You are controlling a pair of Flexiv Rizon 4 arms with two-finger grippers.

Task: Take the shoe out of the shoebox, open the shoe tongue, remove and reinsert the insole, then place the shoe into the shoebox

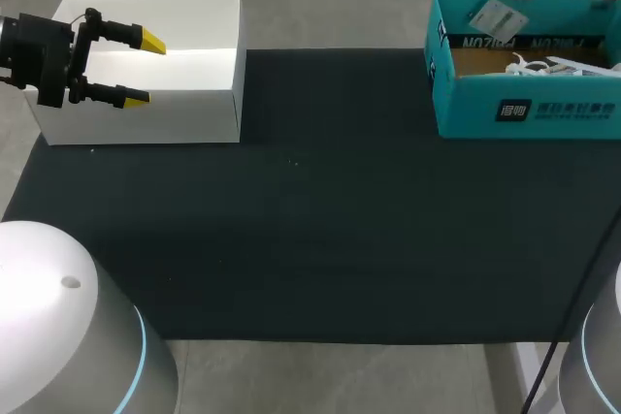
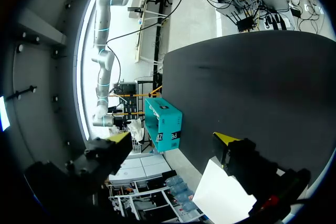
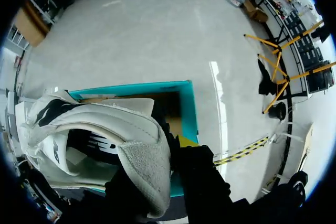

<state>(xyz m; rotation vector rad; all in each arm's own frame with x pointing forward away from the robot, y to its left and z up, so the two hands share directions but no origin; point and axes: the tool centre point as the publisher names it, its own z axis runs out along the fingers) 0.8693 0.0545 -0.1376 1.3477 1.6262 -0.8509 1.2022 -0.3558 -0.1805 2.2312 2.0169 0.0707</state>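
Dark matting (image 1: pixel 320 220) covers your table, with a plain white cardboard box (image 1: pixel 194 113) at its left end and the open teal cardboard shoebox (image 1: pixel 529 109) at its right. Your right gripper (image 3: pixel 173 148) is clamped on the heel of the white sneaker (image 3: pixel 100 129), holding it just above the shoebox. By my reading, you're midway through the lift-out, and every later step is left to do. Your left gripper (image 1: pixel 146 70) hangs above the white box with its jaws spread wide and nothing in them.
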